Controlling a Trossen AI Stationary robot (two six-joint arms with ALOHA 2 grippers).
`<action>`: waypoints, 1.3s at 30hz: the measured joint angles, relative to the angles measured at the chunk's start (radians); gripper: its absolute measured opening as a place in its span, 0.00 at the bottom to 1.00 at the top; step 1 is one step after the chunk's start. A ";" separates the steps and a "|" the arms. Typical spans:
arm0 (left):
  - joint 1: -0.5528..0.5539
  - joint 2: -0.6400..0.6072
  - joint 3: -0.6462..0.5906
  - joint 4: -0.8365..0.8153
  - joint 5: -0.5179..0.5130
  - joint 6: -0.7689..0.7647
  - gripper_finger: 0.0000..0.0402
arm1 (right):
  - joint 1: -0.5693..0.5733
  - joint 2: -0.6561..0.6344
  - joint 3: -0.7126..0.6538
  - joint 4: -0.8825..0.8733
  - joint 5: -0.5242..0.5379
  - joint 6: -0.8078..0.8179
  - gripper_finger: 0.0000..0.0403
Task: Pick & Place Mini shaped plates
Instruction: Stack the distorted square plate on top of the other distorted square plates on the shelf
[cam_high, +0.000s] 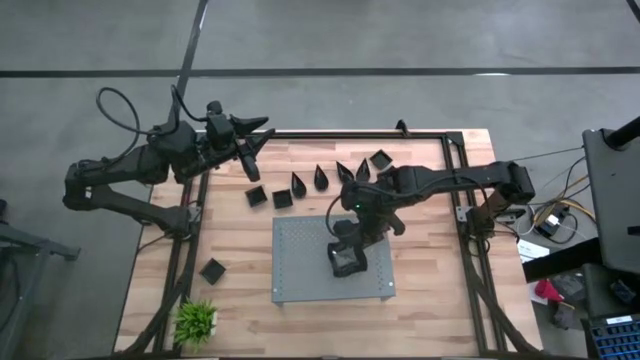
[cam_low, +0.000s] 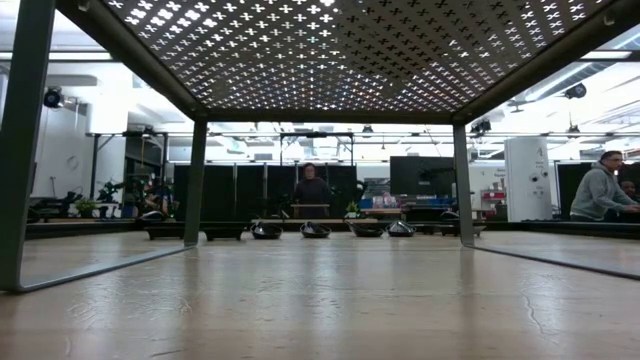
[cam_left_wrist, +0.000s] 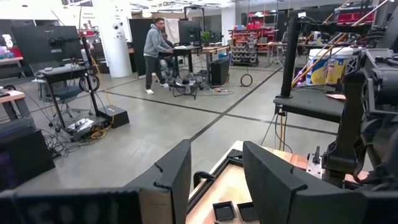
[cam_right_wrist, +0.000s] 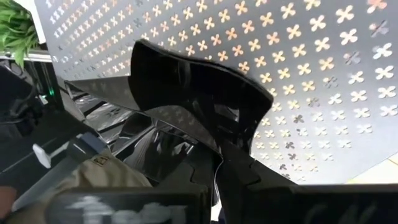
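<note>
- The right gripper (cam_high: 347, 262) is hanging over the large grey perforated metal board (cam_high: 300, 280), its two dark fingers clamped together on the rim of a small glossy black square plate (cam_high: 346, 261) — in the right wrist view that plate (cam_right_wrist: 193, 93) is showing a shiny moulded surface with raised, curving edges, held against the sheet of cross-shaped cut-outs (cam_right_wrist: 323, 81).
- The left gripper (cam_high: 256, 136) is waiting at the far left edge of the pale wooden plank table (cam_high: 240, 250), its fingers (cam_left_wrist: 174, 180) standing apart with nothing between them.
- In the high view, more mini black plates are lying in a row on the wood beyond the board: two square ones with raised rims (cam_high: 257, 196) and (cam_high: 282, 198), then four teardrop-shaped ones with pointed tips (cam_high: 300, 184), (cam_high: 320, 178), (cam_high: 344, 172), (cam_high: 362, 171), then one more square one (cam_high: 381, 159).
- Another square black plate (cam_high: 212, 270) is sitting alone on the table, well to the left of the board.
- A small green leafy plant (cam_high: 196, 322) is standing at the near left corner.
- The low view is looking under the board — four thin metal legs (cam_low: 196, 180) are holding it up, and the row of dark dishes (cam_low: 315, 230) is showing low beyond them.
- People are standing in the room behind, one (cam_left_wrist: 153, 53) at a desk.
</note>
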 joint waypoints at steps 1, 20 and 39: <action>0.000 0.000 0.000 -0.001 0.000 0.000 0.34 | 0.001 0.001 0.000 0.001 0.000 0.001 0.02; 0.000 0.000 0.000 -0.016 0.000 0.000 0.34 | 0.000 0.001 0.000 0.009 -0.014 -0.001 0.19; 0.000 0.000 0.000 -0.017 0.000 0.000 0.34 | -0.015 -0.053 0.001 0.006 -0.029 -0.039 0.35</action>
